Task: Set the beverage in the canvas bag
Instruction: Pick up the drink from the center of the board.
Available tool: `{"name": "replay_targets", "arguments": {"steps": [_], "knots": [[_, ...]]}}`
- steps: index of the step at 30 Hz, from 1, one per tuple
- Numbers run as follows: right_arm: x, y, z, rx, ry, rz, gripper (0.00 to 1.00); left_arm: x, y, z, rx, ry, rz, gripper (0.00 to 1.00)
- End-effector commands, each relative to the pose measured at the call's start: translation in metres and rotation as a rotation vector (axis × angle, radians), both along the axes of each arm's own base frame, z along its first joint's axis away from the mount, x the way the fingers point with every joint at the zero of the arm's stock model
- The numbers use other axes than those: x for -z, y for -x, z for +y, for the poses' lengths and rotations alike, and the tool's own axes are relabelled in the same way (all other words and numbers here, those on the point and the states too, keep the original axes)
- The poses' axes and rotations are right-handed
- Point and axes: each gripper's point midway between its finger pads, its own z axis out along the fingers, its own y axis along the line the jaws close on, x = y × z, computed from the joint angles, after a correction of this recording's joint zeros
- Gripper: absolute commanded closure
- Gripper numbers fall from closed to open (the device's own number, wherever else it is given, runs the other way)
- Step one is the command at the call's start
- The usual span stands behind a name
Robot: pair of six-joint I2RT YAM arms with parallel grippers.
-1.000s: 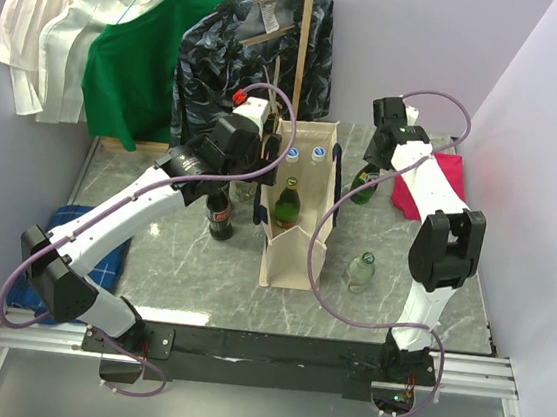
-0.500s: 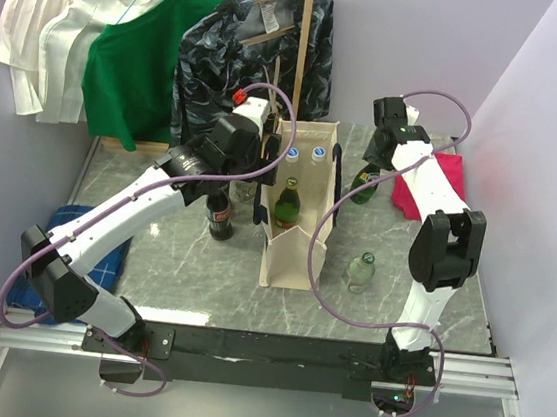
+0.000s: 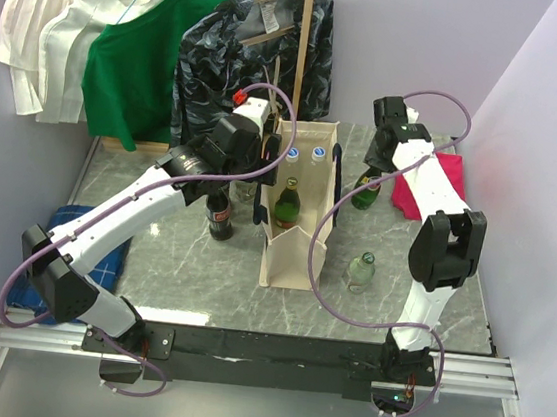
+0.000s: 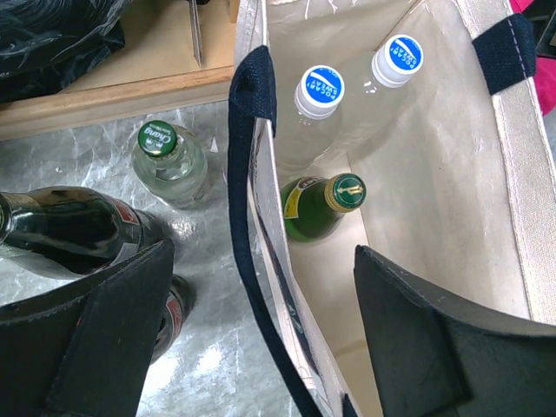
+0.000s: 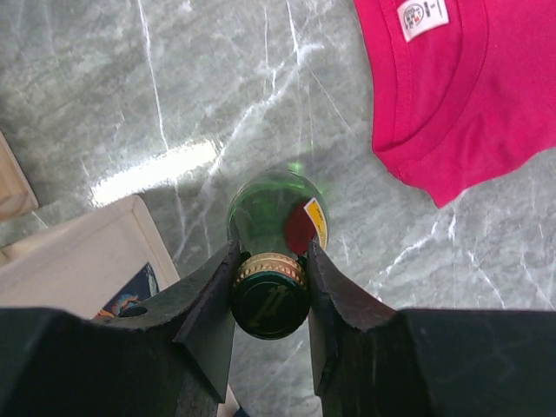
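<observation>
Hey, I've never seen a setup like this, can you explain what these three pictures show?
Two robot arms are bolted to a marble table. One picture looks down from above; the others come from cameras on each wrist. The left hand is open above the canvas bag, which already holds three bottles. The right hand is closed on the neck of a green bottle standing beside a red shirt. Two dark bottles and two clear ones stand outside the bag.
</observation>
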Motion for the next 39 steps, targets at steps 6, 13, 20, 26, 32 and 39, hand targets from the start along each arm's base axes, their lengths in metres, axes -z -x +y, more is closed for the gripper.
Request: {"name": "replay_targets", "arguments": {"steps": [6,13,20,26,32,39], "knots": [[-0.100,0.006,-0.005,0.006,-0.032,-0.233,1.00,0.000,0.001,-0.005,0.013,0.034,0.016,0.12],[-0.126,0.025,-0.006,-0.001,-0.044,-0.277,1.00,0.010,0.006,-0.004,0.022,0.026,0.037,0.13],[-0.155,0.048,-0.003,-0.020,-0.051,-0.326,1.00,0.022,0.011,-0.004,0.029,0.021,0.068,0.16],[-0.177,0.067,-0.002,-0.029,-0.053,-0.362,1.00,0.024,0.017,-0.001,0.036,0.028,0.077,0.21],[-0.191,0.080,-0.002,-0.029,-0.055,-0.387,1.00,0.027,0.023,0.006,0.027,0.021,0.080,0.31],[-0.214,0.090,0.004,-0.045,-0.063,-0.427,1.00,0.026,0.030,0.008,0.028,0.043,0.082,0.47]]}}
